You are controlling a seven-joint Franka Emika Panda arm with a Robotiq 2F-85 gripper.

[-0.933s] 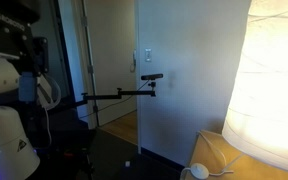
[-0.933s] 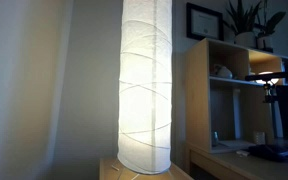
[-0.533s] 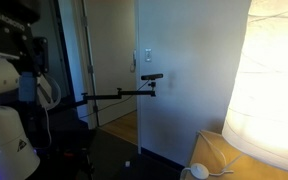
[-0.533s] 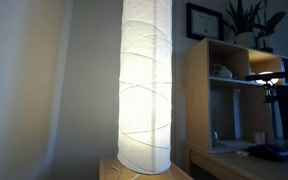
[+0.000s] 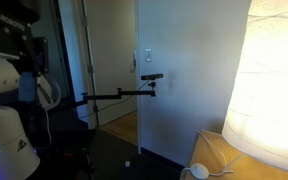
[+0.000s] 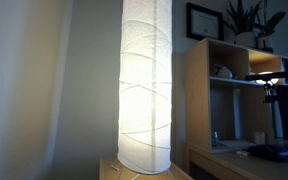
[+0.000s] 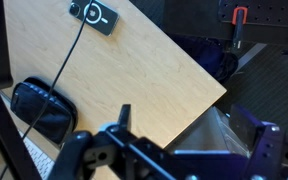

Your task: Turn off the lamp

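The lamp [image 5: 276,80] is a tall crinkled white paper cylinder glowing warm yellow-white; it fills the right side of an exterior view and stands mid-frame on a wooden base as the lamp [image 6: 145,90]. In the wrist view my gripper [image 7: 194,135] is open with nothing between its fingers, hanging over the corner of a light wooden tabletop [image 7: 134,70]. On that tabletop, at the top of the view, lies a black phone in a case with a white ring with a thin cord [image 7: 72,55] passing over it. The white arm body [image 5: 4,110] sits at the far left.
A black oval object [image 7: 42,108] lies on the tabletop near the left finger. A camera on a black boom [image 5: 151,79] stands before a white door. A wooden shelf unit [image 6: 234,95] stands right of the lamp. Dark floor lies beyond the table corner.
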